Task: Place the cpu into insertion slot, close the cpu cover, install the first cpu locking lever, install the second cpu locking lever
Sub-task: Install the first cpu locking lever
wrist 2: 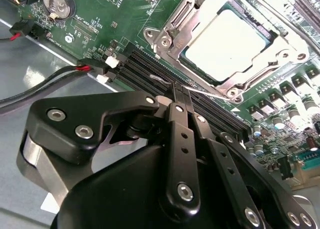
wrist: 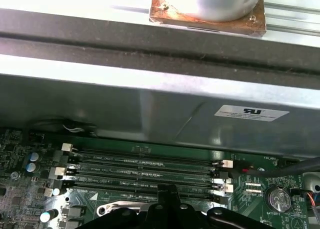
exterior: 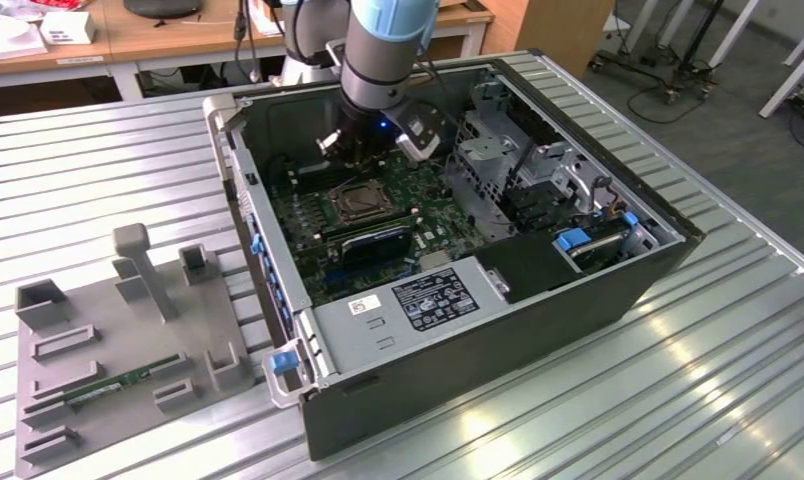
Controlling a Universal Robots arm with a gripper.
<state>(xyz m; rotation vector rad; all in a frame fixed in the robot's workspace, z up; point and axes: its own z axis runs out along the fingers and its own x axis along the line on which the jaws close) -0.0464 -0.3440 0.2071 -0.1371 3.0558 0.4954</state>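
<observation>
Cpu (wrist 2: pixel 232 41) seated under shut cpu cover (wrist 2: pixel 172 26); my gripper (wrist 2: pixel 178 94) at insertion slot (exterior: pixel 355 203) 12 o'clock in exterior view, fingers (wrist 2: pixel 175 121) pressed together, likely a narrow tip for nudging locking lever (wrist 2: pixel 212 93)

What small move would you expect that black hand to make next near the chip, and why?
Probably push the thin locking lever down to lock the cover, though that is a guess. In the second wrist view the cpu already sits under the closed cpu cover, and the hand has its tip right at that lever.
</observation>
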